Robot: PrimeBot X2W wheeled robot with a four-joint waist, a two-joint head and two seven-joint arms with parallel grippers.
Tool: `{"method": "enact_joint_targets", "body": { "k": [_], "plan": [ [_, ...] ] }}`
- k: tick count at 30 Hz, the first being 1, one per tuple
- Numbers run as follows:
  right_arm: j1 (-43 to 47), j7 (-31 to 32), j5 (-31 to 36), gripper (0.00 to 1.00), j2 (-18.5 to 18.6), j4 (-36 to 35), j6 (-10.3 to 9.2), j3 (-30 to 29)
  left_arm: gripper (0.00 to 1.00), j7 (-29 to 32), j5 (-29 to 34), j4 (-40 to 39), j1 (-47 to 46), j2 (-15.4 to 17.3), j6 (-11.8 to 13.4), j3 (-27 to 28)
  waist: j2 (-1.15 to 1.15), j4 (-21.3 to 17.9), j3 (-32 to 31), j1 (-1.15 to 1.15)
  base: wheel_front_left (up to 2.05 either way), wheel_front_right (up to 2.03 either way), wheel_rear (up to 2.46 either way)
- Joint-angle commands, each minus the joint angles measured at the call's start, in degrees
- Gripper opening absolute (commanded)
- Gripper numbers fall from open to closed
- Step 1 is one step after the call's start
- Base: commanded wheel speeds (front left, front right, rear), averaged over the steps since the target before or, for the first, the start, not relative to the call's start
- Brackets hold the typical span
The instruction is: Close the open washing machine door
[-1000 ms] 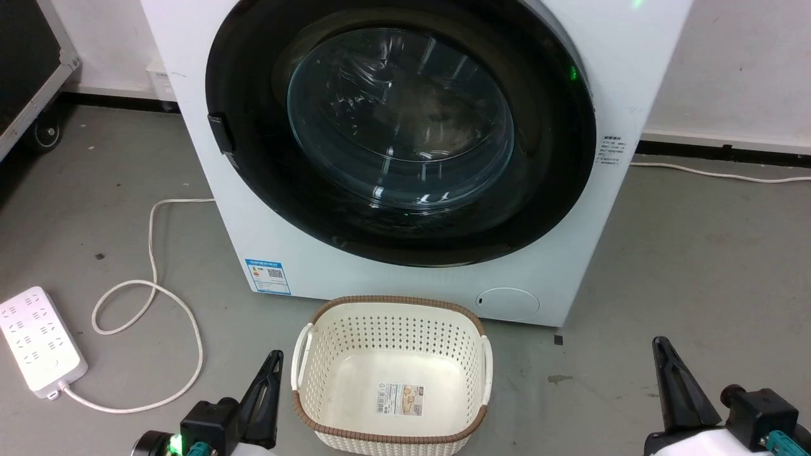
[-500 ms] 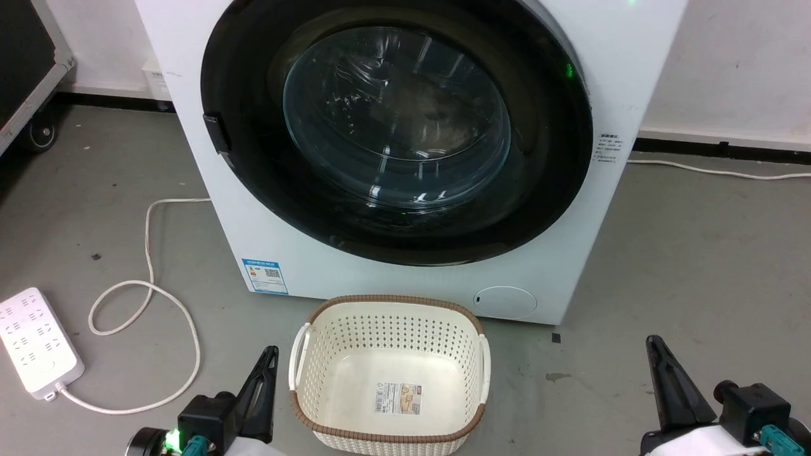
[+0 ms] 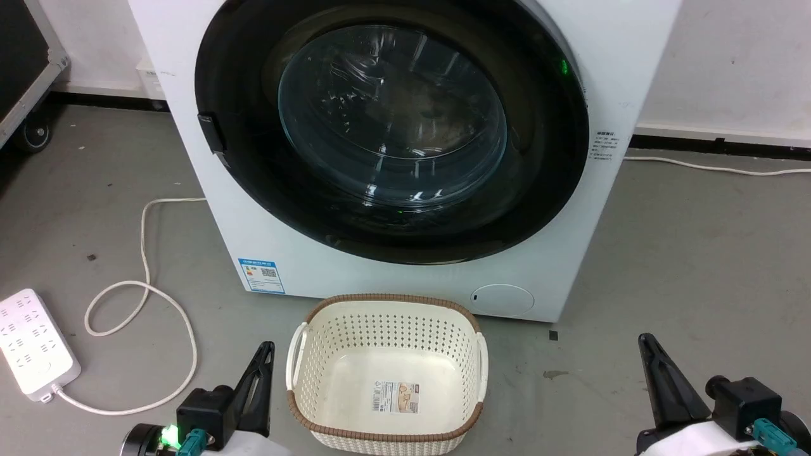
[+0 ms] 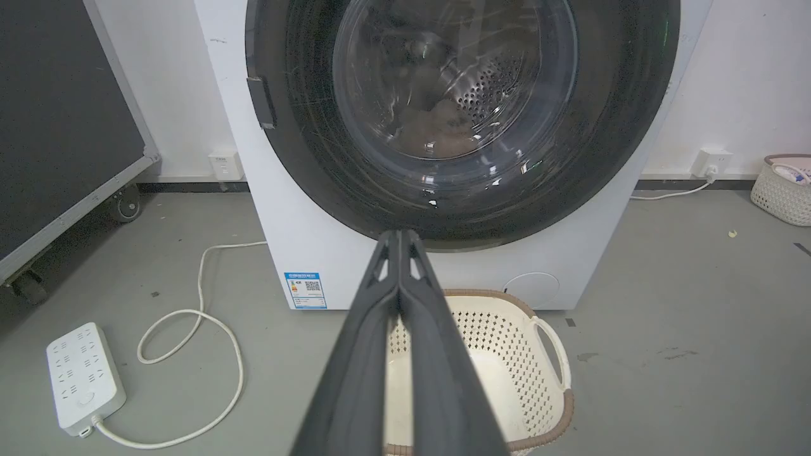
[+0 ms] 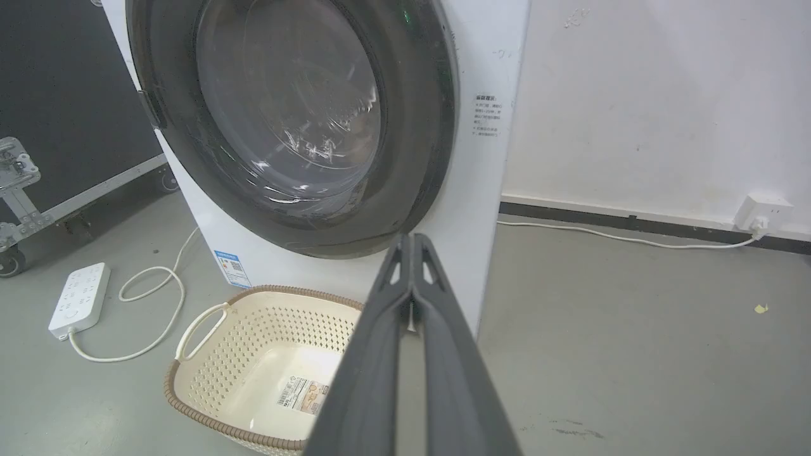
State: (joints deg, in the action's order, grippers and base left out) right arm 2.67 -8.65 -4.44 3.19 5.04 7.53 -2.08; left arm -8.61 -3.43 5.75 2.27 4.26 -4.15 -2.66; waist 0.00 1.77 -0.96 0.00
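**Op:** Quick status, end effectors?

**Me:** My left end effector (image 3: 265,354) is low, fingers pressed together, nothing in it. My right end effector (image 3: 647,347), same: pressed together, empty. Both point fwd above the floor (image 3: 697,253).

**Op:** What's btwn you and the target?

**Me:** A cream basket (image 3: 386,329), empty. It sits btwn the two, closer to the left one, just in front of the washer (image 3: 355,278).

**Op:** And the door?

**Me:** The washing machine door (image 3: 393,126) is ahead and above both, past the basket, its round face square to me. It looks flat against the washer front, or v. nearly; can't tell if it's latched.

**Op:** Which arm, if it needs a push?

**Me:** Imo the left. The latch tab (image 3: 212,134) is on the door's left edge, nearer that side; a push fwd there should seat it.
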Motion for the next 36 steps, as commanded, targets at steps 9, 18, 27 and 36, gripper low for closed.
{"method": "enact_joint_targets", "body": {
  "k": [9,18,27,36],
  "plan": [
    [-1.17,1.19,0.84,0.0,-0.15,-1.01,-0.02,0.34,0.0,1.17,0.78,-0.97,-0.94,-0.39,0.77,0.53,0.0,-0.22,0.12,0.0,0.0,0.0,0.0],
    [-1.39,2.24,1.35,0.0,-0.18,-1.58,-0.02,0.59,0.0,2.22,1.15,-1.65,-1.13,-0.53,1.25,0.83,0.0,-0.44,0.24,0.0,0.0,0.0,0.0],
    [-1.6,3.3,1.86,0.0,-0.2,-2.15,-0.03,0.83,0.0,3.28,1.53,-2.33,-1.31,-0.67,1.73,1.13,0.0,-0.66,0.36,0.0,0.0,0.0,0.0],
    [-1.83,4.48,2.43,0.0,-0.22,-2.78,-0.03,1.11,0.0,4.45,1.95,-3.08,-1.52,-0.83,2.26,1.47,0.0,-0.91,0.49,0.0,0.0,0.0,0.0]
  ]
}}
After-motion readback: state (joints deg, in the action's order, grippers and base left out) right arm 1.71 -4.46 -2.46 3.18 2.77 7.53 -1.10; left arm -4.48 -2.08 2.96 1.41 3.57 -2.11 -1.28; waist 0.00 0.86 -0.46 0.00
